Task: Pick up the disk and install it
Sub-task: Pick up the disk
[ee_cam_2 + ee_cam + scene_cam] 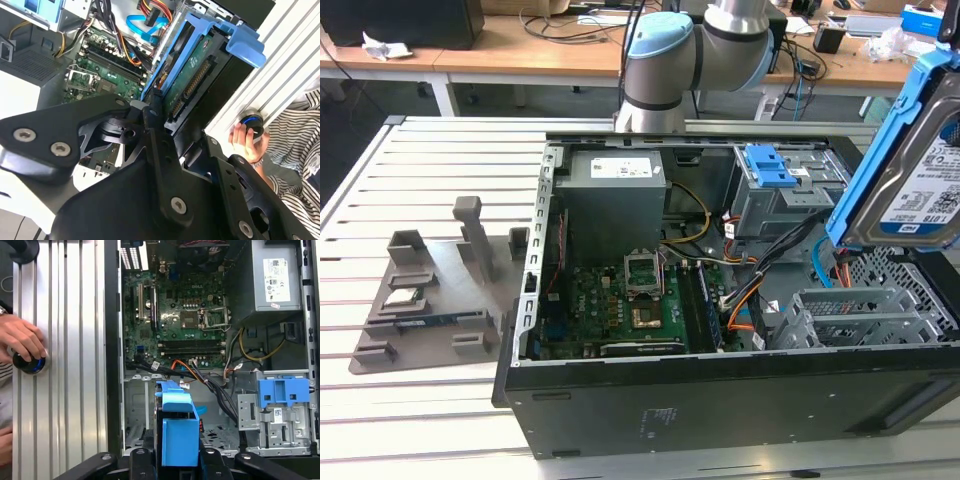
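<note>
Blue-framed, the disk (pixel 910 170) is sitting clamped in my fingers (pixel 139 462), upper right of the exterior view, and I am judging it needs squaring to the drive cage (pixel 850 318).

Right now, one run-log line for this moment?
claw: shut on disk | disk: held above open computer case, exterior view's right | install: not yet done | hand: on round button

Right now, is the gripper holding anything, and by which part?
The gripper is clamped on the disk, gripping it on both sides at one end of its blue carrier.
</note>
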Available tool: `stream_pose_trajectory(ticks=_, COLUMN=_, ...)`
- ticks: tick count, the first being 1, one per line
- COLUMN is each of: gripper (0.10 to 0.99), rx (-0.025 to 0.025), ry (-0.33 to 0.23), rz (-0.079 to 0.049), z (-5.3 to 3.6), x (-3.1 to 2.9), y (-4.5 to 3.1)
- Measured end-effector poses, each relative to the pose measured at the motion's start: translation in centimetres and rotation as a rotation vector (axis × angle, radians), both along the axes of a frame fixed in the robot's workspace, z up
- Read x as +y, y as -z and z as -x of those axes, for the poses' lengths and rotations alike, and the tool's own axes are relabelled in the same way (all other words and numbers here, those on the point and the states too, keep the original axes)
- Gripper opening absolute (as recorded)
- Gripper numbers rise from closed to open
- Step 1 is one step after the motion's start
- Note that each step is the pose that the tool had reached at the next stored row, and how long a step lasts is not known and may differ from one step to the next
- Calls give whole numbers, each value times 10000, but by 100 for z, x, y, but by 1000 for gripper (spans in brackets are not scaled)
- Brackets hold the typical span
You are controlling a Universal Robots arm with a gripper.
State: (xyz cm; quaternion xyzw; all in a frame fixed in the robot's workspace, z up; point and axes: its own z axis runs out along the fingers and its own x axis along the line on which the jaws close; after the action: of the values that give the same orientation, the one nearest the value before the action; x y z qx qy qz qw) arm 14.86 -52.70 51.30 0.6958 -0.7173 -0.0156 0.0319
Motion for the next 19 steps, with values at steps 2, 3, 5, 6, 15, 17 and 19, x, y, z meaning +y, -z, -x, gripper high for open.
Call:
stream_pose_trajectory(ticks=2, gripper=369, rx=0, ry=2, rz=3, z=0, x=-43, y=13)
stream_pose_trajectory(ticks=3, gripper=369, rx=0, ry=4, rz=3, z=1, x=-77, y=26)
stream_pose_trajectory(ticks=5, gripper=369, rx=0, ry=6, rz=2, z=1, x=-118, y=54)
stream_pose_trajectory(ticks=6, gripper=369, rx=0, ry=7, rz=4, z=1, x=-123, y=68)
stream_pose_trajectory(ticks=15, gripper=369, rx=0, ry=7, rz=39, z=1, x=-129, y=290)
stream_pose_trajectory(ticks=17, gripper=369, rx=0, ry=8, rz=43, z=1, x=-130, y=312)
stream_pose_trajectory(ticks=19, gripper=369, rx=0, ry=7, rz=42, z=1, x=-132, y=338)
